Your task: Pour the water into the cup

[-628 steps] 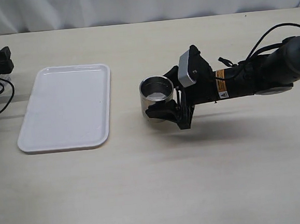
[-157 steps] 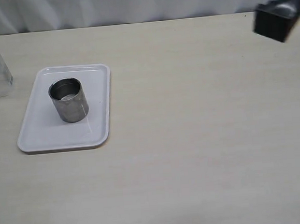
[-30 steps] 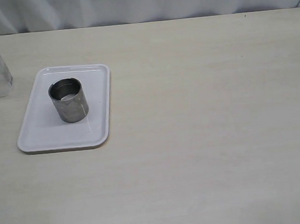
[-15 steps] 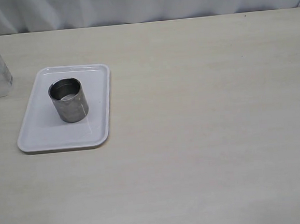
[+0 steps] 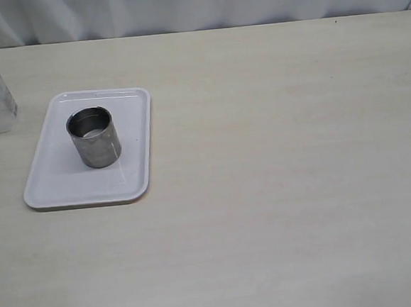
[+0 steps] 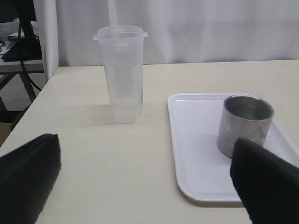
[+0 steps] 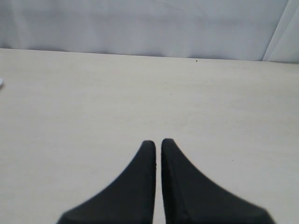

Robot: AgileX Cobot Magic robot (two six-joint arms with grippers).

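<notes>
I see the short brushed-steel cup [image 5: 94, 137] standing upright on the white tray [image 5: 51, 188], at nine o'clock in the exterior view.

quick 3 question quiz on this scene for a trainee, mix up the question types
1. True or false: the cup stands upright on the white tray.
2. Which gripper is shut? A) the left gripper B) the right gripper C) both
3. Fill in: the translucent plastic container stands off the tray, directly on the ____.

Key
1. True.
2. B: its fingers are closed together with nothing between them, while the left's fingers are spread wide.
3. table.
</notes>
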